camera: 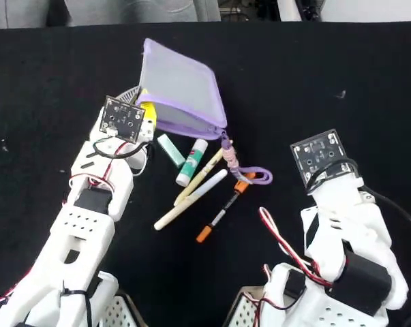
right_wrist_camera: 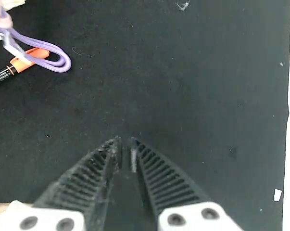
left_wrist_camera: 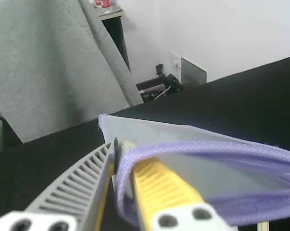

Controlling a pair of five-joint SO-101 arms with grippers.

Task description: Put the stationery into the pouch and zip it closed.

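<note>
None of the stationery is in the pouch yet, so by my reading the task is at its start: every piece has to be loaded and the zip then run closed. Five pieces lie loose on the black table just outside the pouch's zipped edge: a mint eraser nearest that edge, a glue stick beside it, a tan pencil and a pale pen side by side a little farther out, and an orange marker farthest from the pouch. A purple wrist strap trails from the pouch's zip corner and rests against the marker's orange end. The left gripper is clamped on the pouch's purple zip edge at the corner opposite the strap, one finger on each side of the fabric, lifting that edge. The mouth looks parted there, and the grey lining visible past the edge has nothing on it. The right gripper hangs over bare table well apart from the pouch, beyond the strap, with its jaws pressed together and nothing between them.
</note>
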